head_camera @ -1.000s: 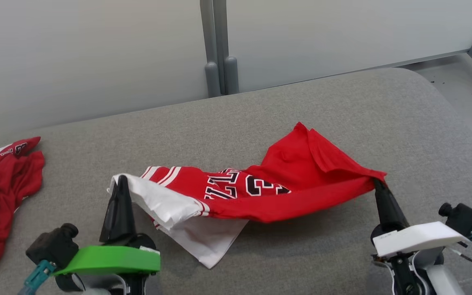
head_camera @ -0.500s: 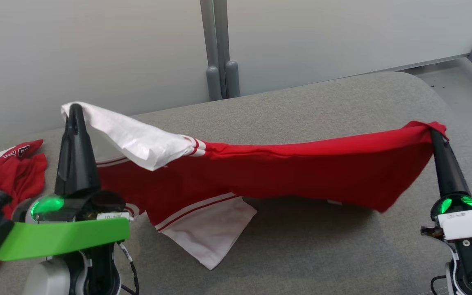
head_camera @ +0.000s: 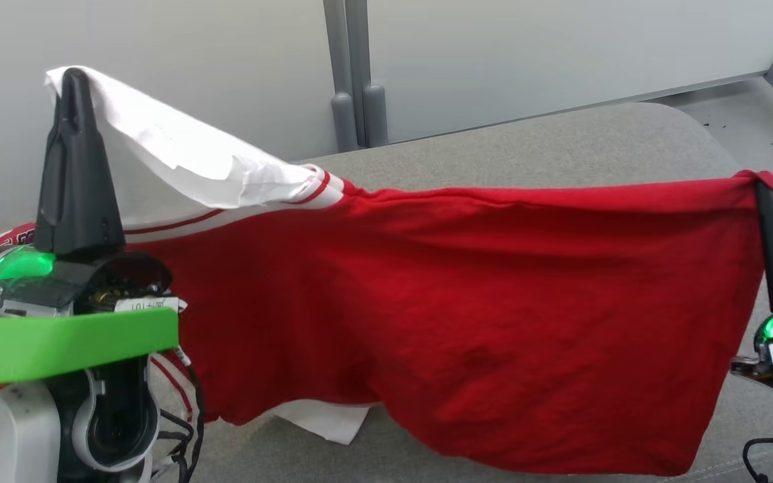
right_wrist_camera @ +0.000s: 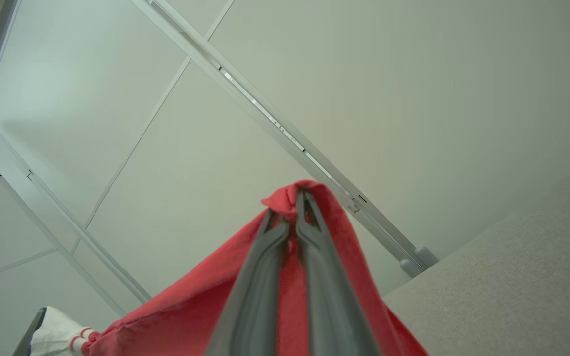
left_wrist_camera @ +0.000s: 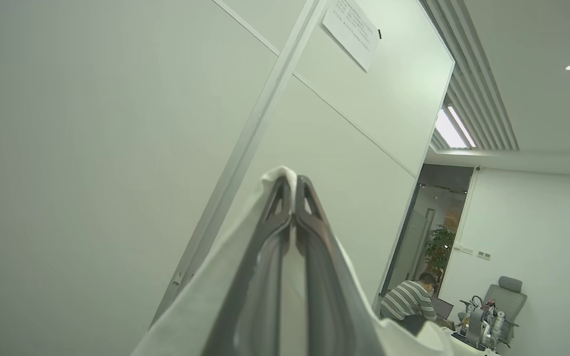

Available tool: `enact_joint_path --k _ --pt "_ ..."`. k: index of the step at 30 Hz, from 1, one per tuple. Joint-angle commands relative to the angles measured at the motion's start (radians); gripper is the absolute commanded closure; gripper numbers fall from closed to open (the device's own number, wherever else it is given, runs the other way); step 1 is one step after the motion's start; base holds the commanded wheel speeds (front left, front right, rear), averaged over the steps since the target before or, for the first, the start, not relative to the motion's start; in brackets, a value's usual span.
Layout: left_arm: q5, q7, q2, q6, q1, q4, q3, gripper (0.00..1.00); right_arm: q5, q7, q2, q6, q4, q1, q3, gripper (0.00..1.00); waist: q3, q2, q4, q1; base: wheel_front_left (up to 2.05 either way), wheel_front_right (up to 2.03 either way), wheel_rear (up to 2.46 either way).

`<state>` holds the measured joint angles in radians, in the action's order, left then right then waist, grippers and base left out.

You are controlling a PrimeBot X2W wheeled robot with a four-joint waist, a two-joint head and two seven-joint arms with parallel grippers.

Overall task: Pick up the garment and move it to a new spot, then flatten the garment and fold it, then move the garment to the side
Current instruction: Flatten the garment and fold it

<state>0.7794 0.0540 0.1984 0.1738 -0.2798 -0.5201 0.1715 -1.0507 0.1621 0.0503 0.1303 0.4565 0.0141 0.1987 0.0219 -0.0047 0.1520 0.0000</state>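
Observation:
The garment (head_camera: 467,302), a red jersey with white trim and a white panel, hangs stretched wide between my two grippers above the grey cushion (head_camera: 561,144). My left gripper (head_camera: 74,77) stands high at the left, shut on the white corner; in the left wrist view the left gripper (left_wrist_camera: 292,180) pinches white cloth (left_wrist_camera: 201,316). My right gripper (head_camera: 759,184) at the far right is shut on a red corner; in the right wrist view the right gripper (right_wrist_camera: 297,195) clamps the red fabric (right_wrist_camera: 206,296). The garment's lower hem touches the cushion.
A second red garment (head_camera: 14,235) lies at the cushion's left edge, mostly hidden behind my left arm. A pale partition wall with a grey post (head_camera: 346,74) stands behind. A person (left_wrist_camera: 408,301) sits in the far room in the left wrist view.
Both grippers have risen, lifting the garment from a crumpled heap into a wide hanging sheet. The left gripper climbed highest.

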Motion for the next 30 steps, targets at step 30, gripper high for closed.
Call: enact_joint_path --k 30 --pt "-0.153 0.203 0.007 -0.156 -1.194 1.189 -0.021 1.0 0.323 -0.341 0.0 0.001 -1.43 1.49 -0.196 1.0 -0.384 0.0047 -0.047 0.0 0.0 0.0 0.0"
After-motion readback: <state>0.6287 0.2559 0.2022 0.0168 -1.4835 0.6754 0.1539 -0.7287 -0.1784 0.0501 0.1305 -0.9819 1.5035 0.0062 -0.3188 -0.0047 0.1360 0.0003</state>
